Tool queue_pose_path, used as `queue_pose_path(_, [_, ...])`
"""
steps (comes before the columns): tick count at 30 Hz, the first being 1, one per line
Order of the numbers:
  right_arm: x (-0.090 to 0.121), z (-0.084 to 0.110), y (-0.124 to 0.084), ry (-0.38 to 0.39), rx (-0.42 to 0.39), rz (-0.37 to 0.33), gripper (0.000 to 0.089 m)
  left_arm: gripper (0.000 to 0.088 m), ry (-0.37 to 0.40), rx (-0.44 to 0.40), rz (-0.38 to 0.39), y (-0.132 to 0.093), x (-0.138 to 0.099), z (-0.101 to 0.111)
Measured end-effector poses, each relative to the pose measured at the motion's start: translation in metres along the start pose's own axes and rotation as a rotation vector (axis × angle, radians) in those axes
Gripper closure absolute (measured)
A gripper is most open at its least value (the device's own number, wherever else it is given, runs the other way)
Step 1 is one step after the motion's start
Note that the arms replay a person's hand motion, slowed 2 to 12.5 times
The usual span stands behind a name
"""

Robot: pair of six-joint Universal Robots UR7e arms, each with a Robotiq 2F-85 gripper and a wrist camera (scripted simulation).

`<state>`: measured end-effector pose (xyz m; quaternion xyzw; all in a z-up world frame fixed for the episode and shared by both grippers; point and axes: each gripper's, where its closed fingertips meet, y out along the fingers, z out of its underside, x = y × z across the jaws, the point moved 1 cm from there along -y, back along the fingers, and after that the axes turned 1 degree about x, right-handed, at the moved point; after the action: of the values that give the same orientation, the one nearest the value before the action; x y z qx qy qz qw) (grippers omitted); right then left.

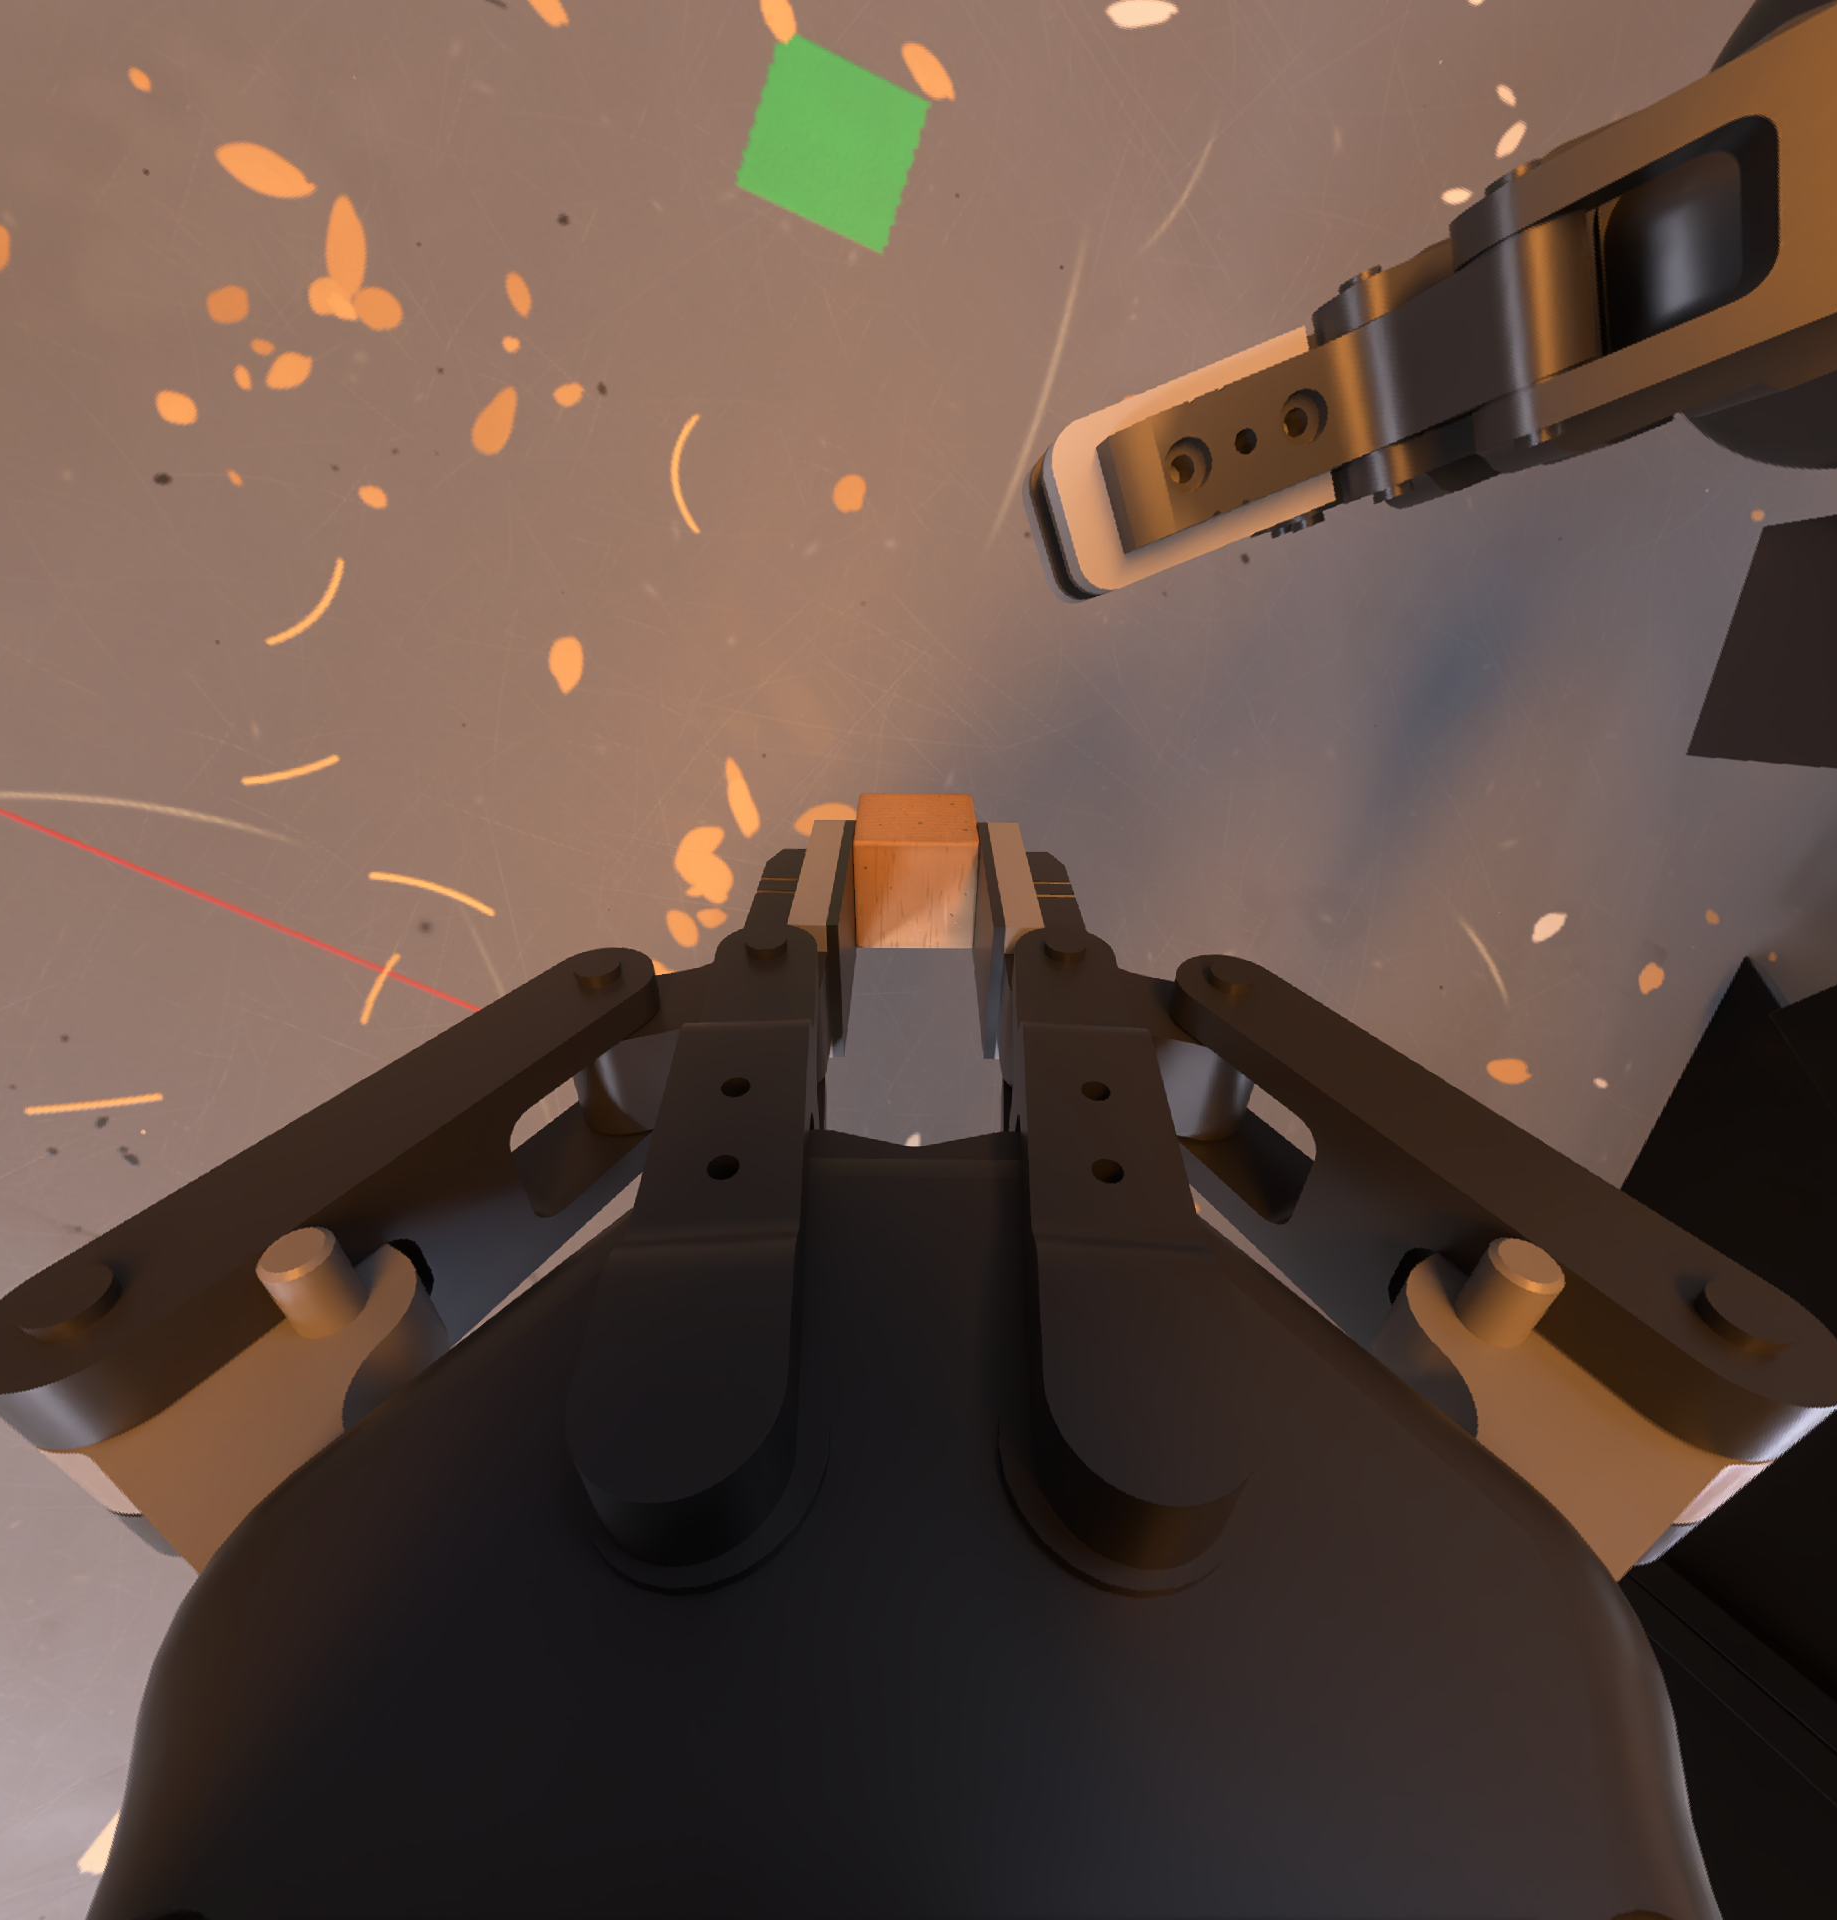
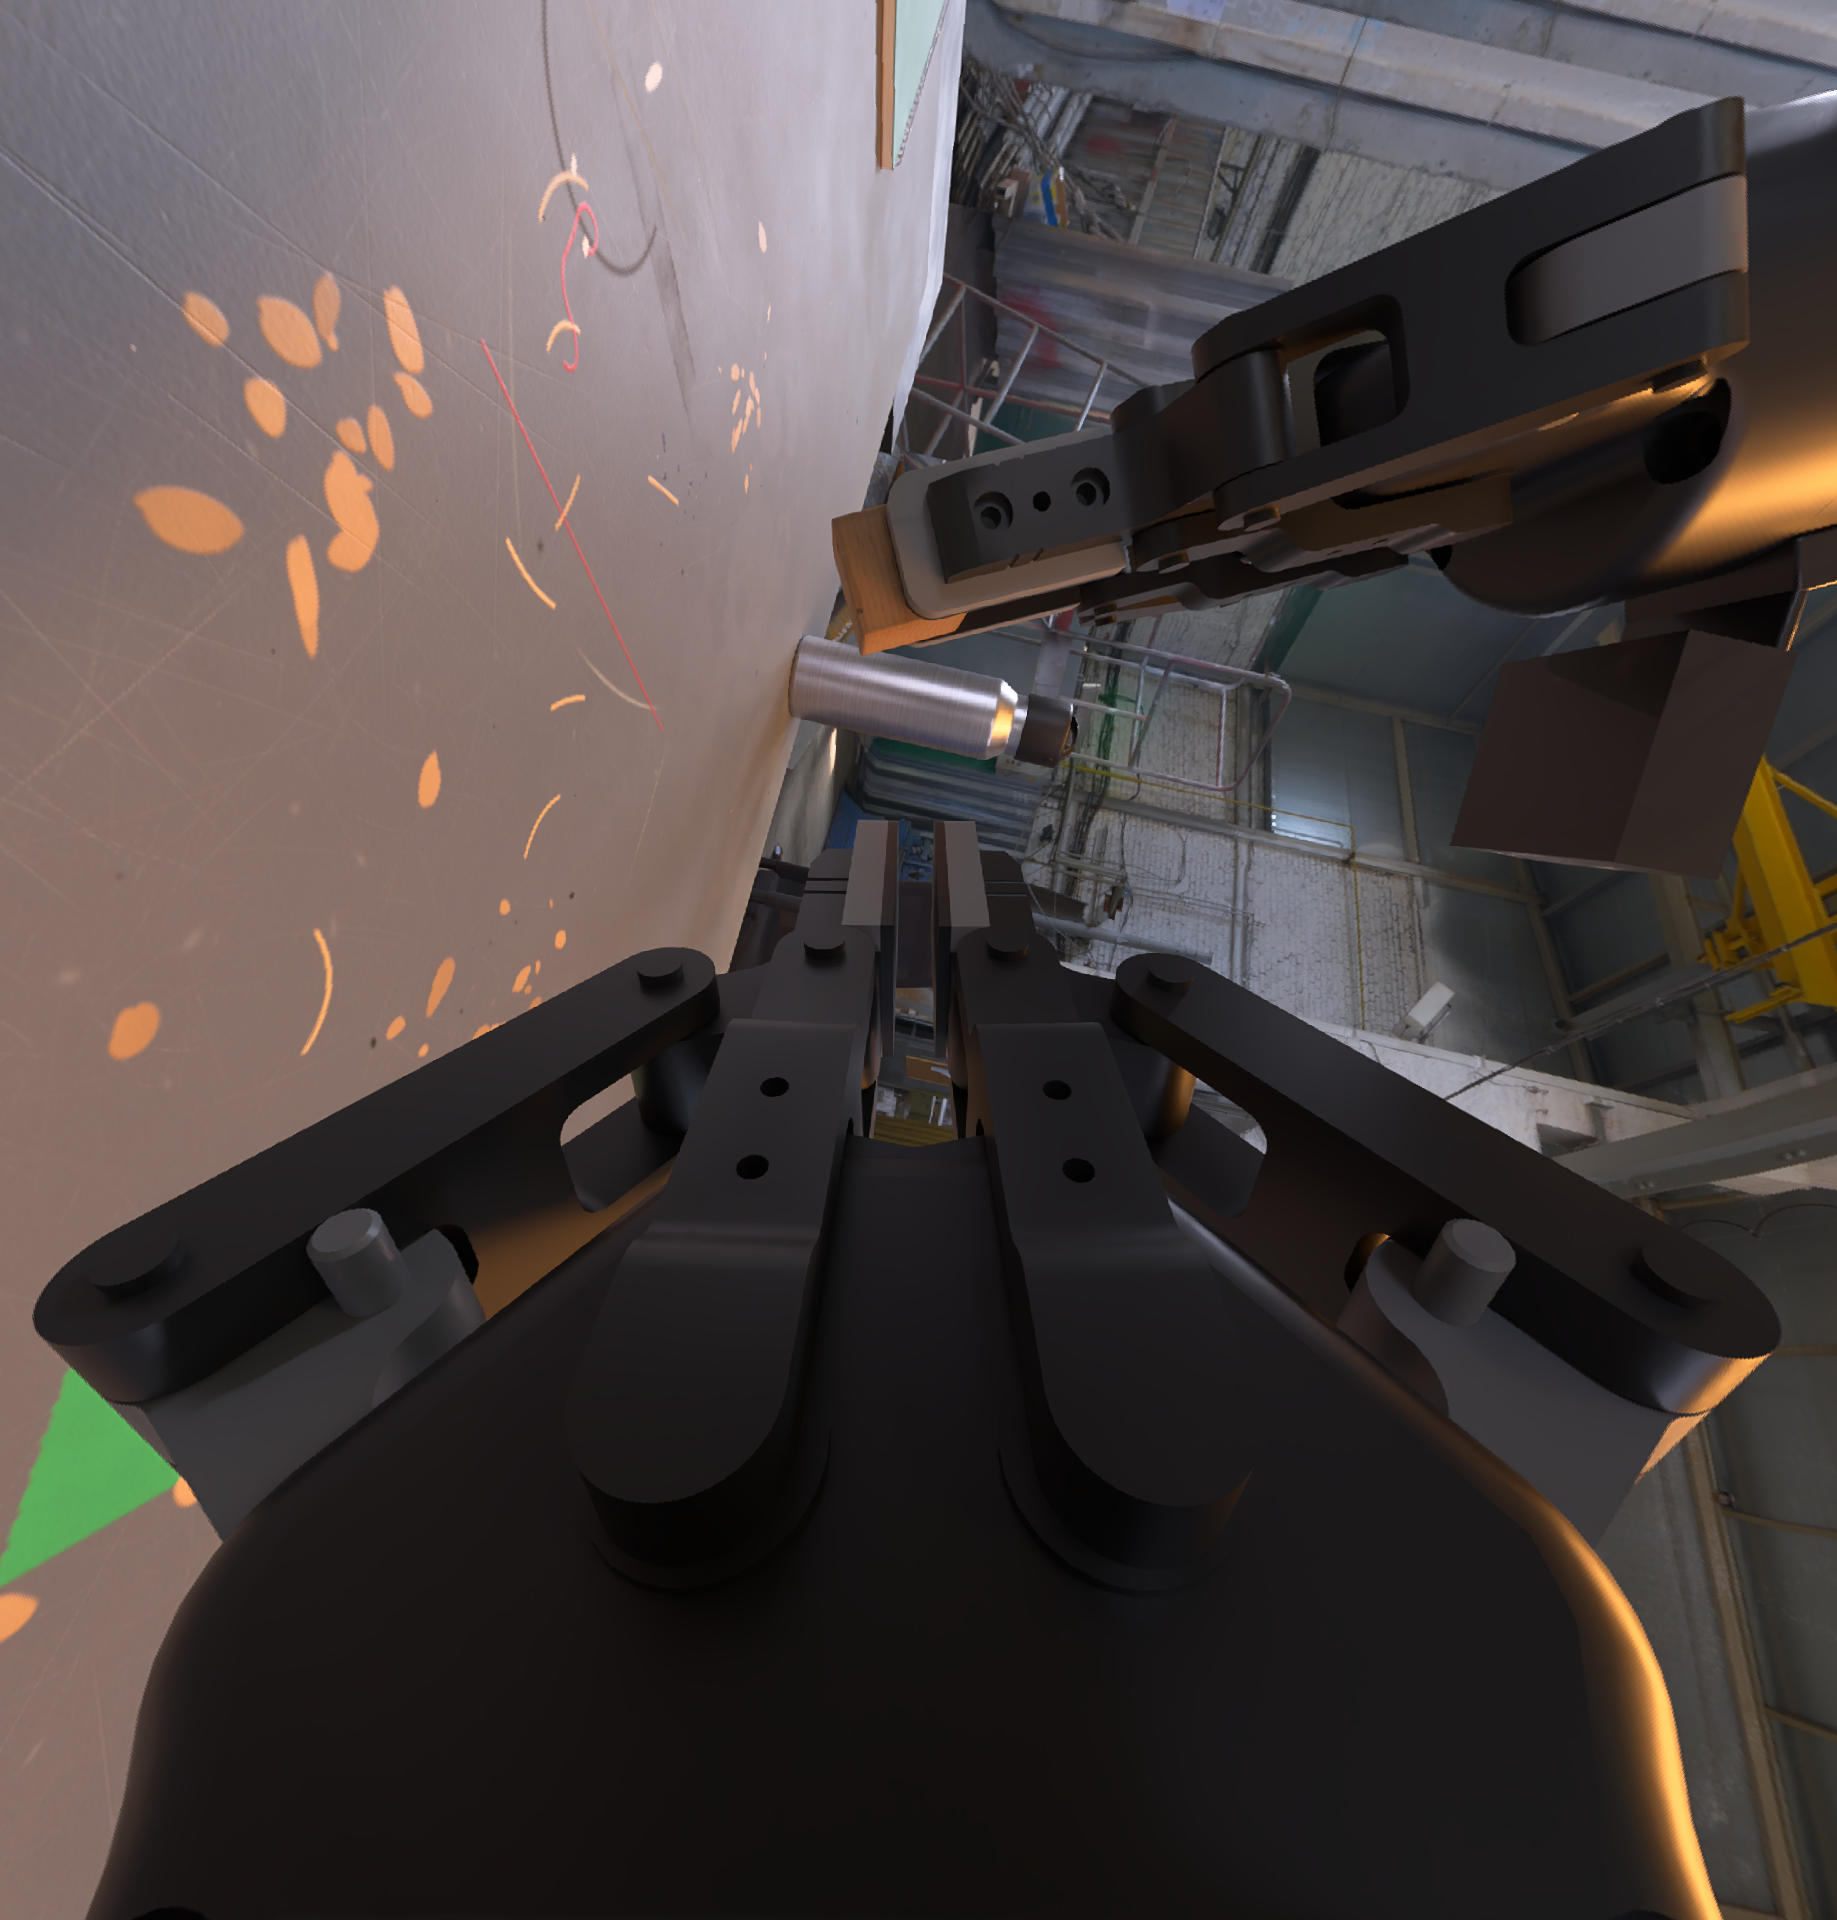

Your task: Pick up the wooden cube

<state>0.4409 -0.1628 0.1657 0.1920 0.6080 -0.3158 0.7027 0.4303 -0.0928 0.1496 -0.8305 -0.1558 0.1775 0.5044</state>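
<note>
The wooden cube [image 1: 914, 894] is small and light brown. My left gripper [image 1: 914, 847] is shut on it, one pad on each side face, well above the grey table [image 1: 478, 675]. The cube does not touch the table. In the right wrist view the cube [image 2: 860, 569] shows clamped at the tip of the left gripper [image 2: 898, 592] in the upper middle. My right gripper [image 2: 916, 868] is shut and empty, held sideways to the table [image 2: 166, 727]. It also shows in the left wrist view [image 1: 1059, 530] at the upper right, apart from the cube.
A flat green square [image 1: 836, 145] lies on the table beyond the cube, also at the lower left of the right wrist view [image 2: 72, 1486]. A metal cylinder [image 2: 914, 701] stands on the table well away from the cube. Dark blocks [image 1: 1797, 644] sit at the right.
</note>
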Motion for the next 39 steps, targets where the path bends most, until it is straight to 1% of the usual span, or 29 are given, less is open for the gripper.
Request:
queue_pose_path(24, [0.0008,-0.0037,-0.0009,0.003,-0.026,-0.004,0.0833,0.0682,0.037,0.015,0.009,-0.0006,-0.0027,0.0032])
queue_pose_path(39, [0.0022,-0.0065,-0.0018,-0.005,-0.048,-0.006,0.0834,0.0682,0.075,0.035,-0.002,-0.0001,-0.0042,0.0058])
